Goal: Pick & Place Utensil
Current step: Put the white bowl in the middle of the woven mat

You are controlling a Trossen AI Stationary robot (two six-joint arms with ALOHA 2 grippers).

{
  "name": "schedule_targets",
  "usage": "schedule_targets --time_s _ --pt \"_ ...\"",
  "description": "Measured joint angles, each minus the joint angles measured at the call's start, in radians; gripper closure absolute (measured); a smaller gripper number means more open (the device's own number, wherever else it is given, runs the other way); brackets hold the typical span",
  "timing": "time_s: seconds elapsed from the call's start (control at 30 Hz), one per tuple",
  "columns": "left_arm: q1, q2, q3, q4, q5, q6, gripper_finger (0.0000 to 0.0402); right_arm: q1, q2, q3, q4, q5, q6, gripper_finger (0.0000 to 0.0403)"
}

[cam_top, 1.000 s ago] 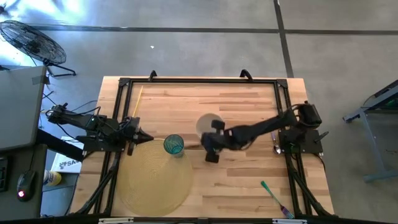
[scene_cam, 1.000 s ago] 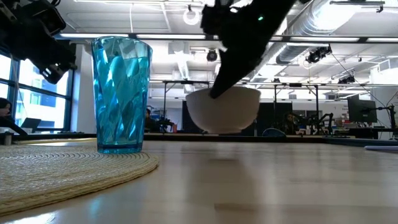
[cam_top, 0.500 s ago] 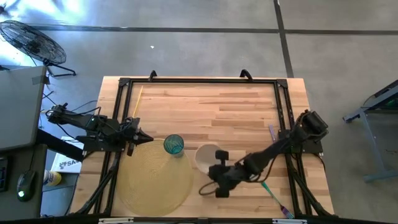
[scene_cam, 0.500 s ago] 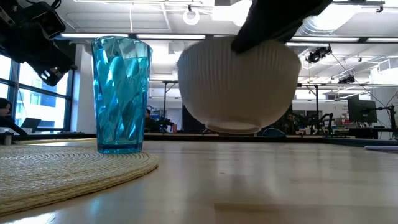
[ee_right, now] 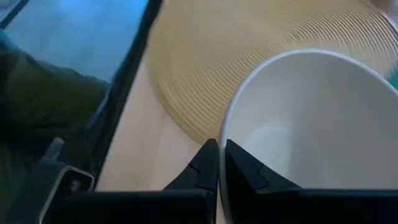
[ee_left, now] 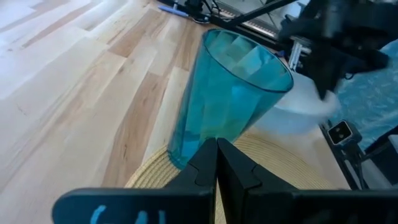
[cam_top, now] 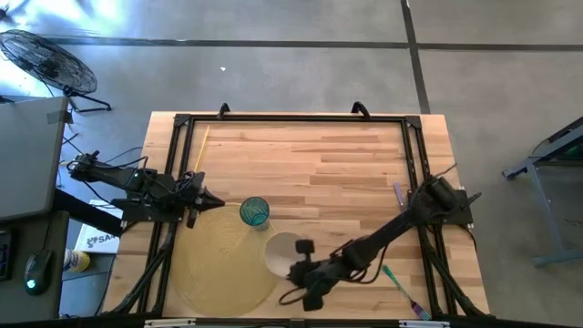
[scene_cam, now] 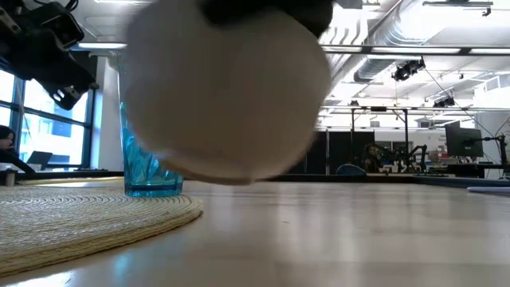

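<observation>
A white ribbed bowl point(cam_top: 284, 252) hangs over the near right edge of the round woven placemat point(cam_top: 223, 260), held by my right gripper point(cam_top: 299, 266); the low view shows the bowl point(scene_cam: 227, 88) large and off the table. A blue faceted cup point(cam_top: 254, 211) stands upright on the mat's far edge. My left gripper point(cam_top: 215, 202) waits shut just left of the cup point(ee_left: 230, 93). A green-handled utensil with a purple end point(cam_top: 399, 285) lies flat near the table's near right corner. A small purple utensil point(cam_top: 398, 193) lies by the right rail. My right gripper is shut on the bowl's rim point(ee_right: 227, 134), one finger point(ee_right: 202, 168) outside the wall and the other inside. It comes from the table's right and near side, slanting down. The bowl is lifted clear and hangs mouth-up over the mat's edge point(ee_right: 186, 118).
Black frame rails run along the table's left point(cam_top: 173, 164), far point(cam_top: 291, 118) and right point(cam_top: 414, 164) sides. Bare wood point(cam_top: 319, 164) spreads between the cup and the far rail. The right arm point(cam_top: 392, 232) stretches across the table's near right part, above the green utensil.
My right gripper has carried the bowl from the table's middle toward the near edge and leftward, to the placemat's near right edge. The bowl has stayed lifted and now fills the low view, hiding most of the cup. The left arm has kept still.
</observation>
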Motion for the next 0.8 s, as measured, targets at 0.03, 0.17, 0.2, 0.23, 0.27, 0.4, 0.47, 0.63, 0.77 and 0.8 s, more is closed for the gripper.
schedule_targets --time_s 0.03,0.17,0.2,0.23,0.27,0.4,0.47,0.63,0.77,0.8 --pt "0.0 0.0 0.0 -0.001 -0.002 0.0 0.0401 0.0 0.027 0.047 -0.035 -0.006 -0.025 0.0395" --pt "0.0 0.0 0.0 -0.001 -0.002 0.0 0.0401 0.0 0.135 0.219 -0.165 -0.025 -0.109 0.0395" --pt "0.0 0.0 0.0 -0.001 -0.002 0.0 0.0401 0.0 0.158 0.256 -0.188 -0.026 -0.133 0.0395" --pt "0.0 0.0 0.0 -0.004 -0.002 0.0 0.0401 0.0 0.178 0.286 -0.205 -0.027 -0.158 0.0396" --pt "0.0 0.0 0.0 -0.007 -0.002 0.0 0.0401 0.0 0.197 0.314 -0.217 -0.028 -0.183 0.0396" --pt "0.0 0.0 0.0 -0.009 -0.002 -0.001 0.0401 -0.004 0.254 0.371 -0.239 -0.029 -0.245 0.0389" --pt "0.0 0.0 0.0 -0.01 -0.002 -0.003 0.0401 -0.008 0.263 0.374 -0.241 -0.033 -0.252 0.0383" --pt "0.0 0.0 0.0 -0.008 0.002 -0.023 0.0401 -0.023 0.263 0.375 -0.24 -0.079 -0.206 0.0372" --pt "0.0 0.0 0.0 0.002 0.016 -0.053 0.0401 -0.028 0.263 0.375 -0.232 -0.125 -0.154 0.036" --pt "0.0 0.0 0.0 0.009 0.024 -0.059 0.0401 -0.028 0.263 0.375 -0.233 -0.129 -0.149 0.0355"
